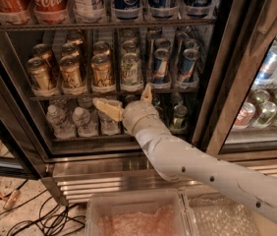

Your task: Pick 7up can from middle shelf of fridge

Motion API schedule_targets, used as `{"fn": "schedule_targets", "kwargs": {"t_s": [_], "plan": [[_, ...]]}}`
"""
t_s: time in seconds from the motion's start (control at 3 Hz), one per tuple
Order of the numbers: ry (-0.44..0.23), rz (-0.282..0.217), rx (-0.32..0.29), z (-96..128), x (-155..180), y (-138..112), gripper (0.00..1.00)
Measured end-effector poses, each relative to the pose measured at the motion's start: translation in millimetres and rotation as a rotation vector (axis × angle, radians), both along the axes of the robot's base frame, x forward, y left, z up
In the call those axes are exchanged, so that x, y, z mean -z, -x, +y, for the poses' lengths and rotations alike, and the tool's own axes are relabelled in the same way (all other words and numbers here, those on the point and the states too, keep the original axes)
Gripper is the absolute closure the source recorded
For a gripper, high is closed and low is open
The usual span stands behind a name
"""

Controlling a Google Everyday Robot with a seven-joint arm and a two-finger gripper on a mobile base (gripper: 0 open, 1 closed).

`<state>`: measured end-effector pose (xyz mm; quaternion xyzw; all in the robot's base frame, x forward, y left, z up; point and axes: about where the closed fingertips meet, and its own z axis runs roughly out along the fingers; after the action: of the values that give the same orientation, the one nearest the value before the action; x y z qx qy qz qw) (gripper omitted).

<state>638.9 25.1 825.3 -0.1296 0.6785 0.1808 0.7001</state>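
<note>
Glass-door drinks fridge open. Cream two-finger gripper sits just under the pale, green-lettered 7up can. Jaws apart, presumably to straddle it.

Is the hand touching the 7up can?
Cannot tell. In the camera view the open hand sits just below the 7up can, one fingertip beside its base; depth hides contact or gap.

The middle shelf carried rows of gold cans, the 7up can beside them and blue-silver cans beyond, while my gripper hung at its front rail, fingers spread apart.
</note>
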Motion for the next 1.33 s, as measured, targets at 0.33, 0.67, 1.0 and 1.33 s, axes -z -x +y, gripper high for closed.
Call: {"fn": "schedule_targets", "kwargs": {"t_s": [0.33,0.67,1.0,1.33], "plan": [[0.011,-0.028,0.023,-3.3,-3.4,-2.2,0.0],[0.031,-0.051,0.036,-2.4,-5.8,-5.8,0.12],[0.046,-0.065,0.054,-3.4,-6.4,-12.7,0.12],[0.06,-0.073,0.085,-9.0,-5.2,-21.6,0.13]]}}
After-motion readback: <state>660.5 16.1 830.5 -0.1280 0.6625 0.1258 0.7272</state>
